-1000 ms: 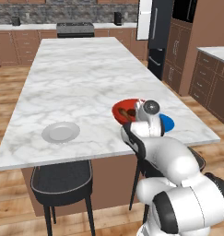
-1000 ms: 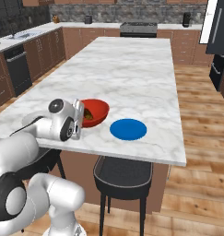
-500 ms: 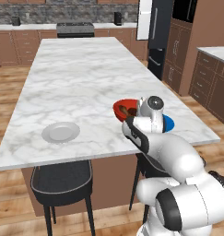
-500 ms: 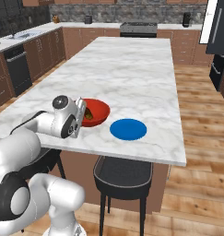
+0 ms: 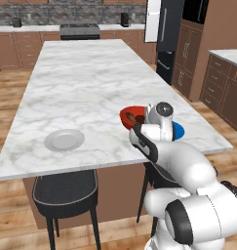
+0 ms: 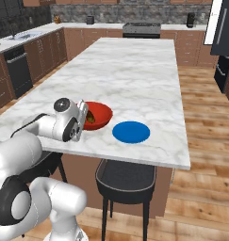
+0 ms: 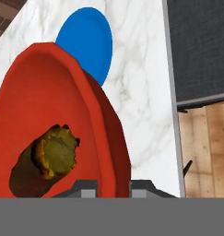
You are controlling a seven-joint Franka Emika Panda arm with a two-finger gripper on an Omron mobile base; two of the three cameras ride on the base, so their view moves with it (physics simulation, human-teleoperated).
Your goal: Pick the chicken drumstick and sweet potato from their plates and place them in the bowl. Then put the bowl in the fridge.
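Observation:
The red-orange bowl (image 7: 62,92) stands on the marble island near its front edge, also seen as the bowl (image 6: 99,114) and the bowl (image 5: 131,115). In it lies a brown food piece (image 7: 44,161) with a knobbly golden end; I cannot tell which food it is. My gripper (image 7: 113,186) straddles the bowl's near rim, one tip inside and one outside, shut on it. The blue plate (image 6: 130,132) lies bare just beside the bowl. The grey-white plate (image 5: 64,140) lies bare at the island's near left. The black fridge (image 5: 165,39) stands far back on the right.
Two dark stools (image 5: 66,193) stand under the island's front edge (image 6: 134,160). Brown cabinets and a stove (image 5: 79,30) line the back wall. A second counter (image 5: 227,53) stands at the right.
The hand moved slightly up and toward the bowl a second ago, then held still. The bowl has shifted slightly; the plates have stayed in place.

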